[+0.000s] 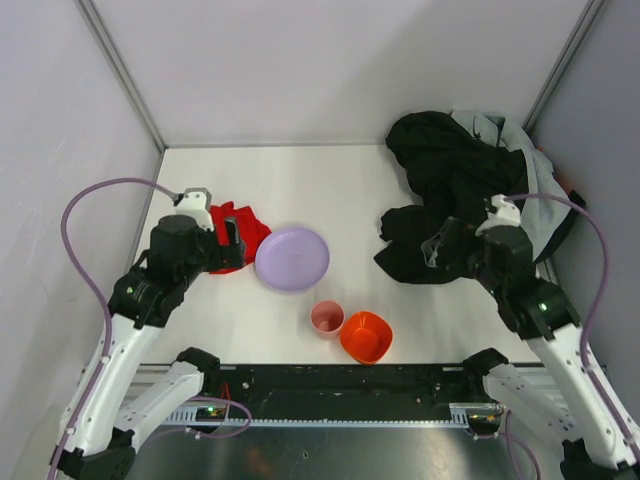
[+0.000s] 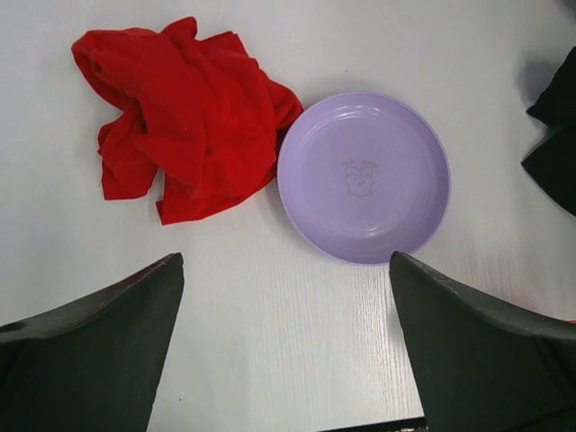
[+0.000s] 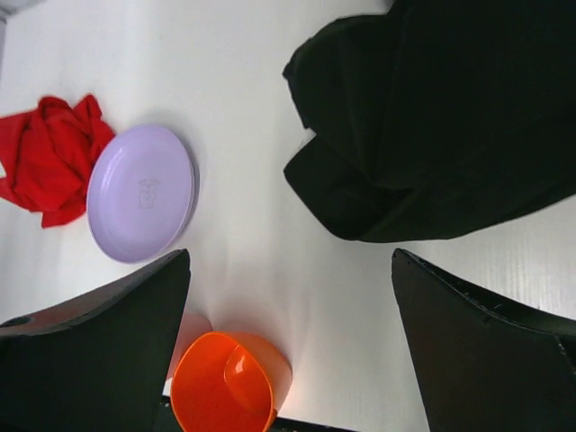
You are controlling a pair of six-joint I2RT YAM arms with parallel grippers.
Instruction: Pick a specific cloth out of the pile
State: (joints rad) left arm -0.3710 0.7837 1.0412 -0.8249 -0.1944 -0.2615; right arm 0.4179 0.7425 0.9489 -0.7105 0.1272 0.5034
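The red cloth (image 1: 245, 226) lies crumpled on the white table at the left, apart from the pile and touching the purple plate's left rim. In the left wrist view the red cloth (image 2: 184, 112) sits at the upper left. My left gripper (image 1: 231, 244) hovers over its near edge, open with nothing between its fingers (image 2: 286, 261). The pile (image 1: 465, 190), mostly black with light grey fabric at the back, fills the far right corner. My right gripper (image 1: 438, 250) hangs over the pile's near-left edge, open and empty (image 3: 290, 254). The black fabric (image 3: 450, 117) lies just beyond its fingers.
A purple plate (image 1: 292, 258) lies left of centre. A pink cup (image 1: 327, 317) and an orange bowl (image 1: 365, 336) stand near the front edge. White walls close the table at the back and on both sides.
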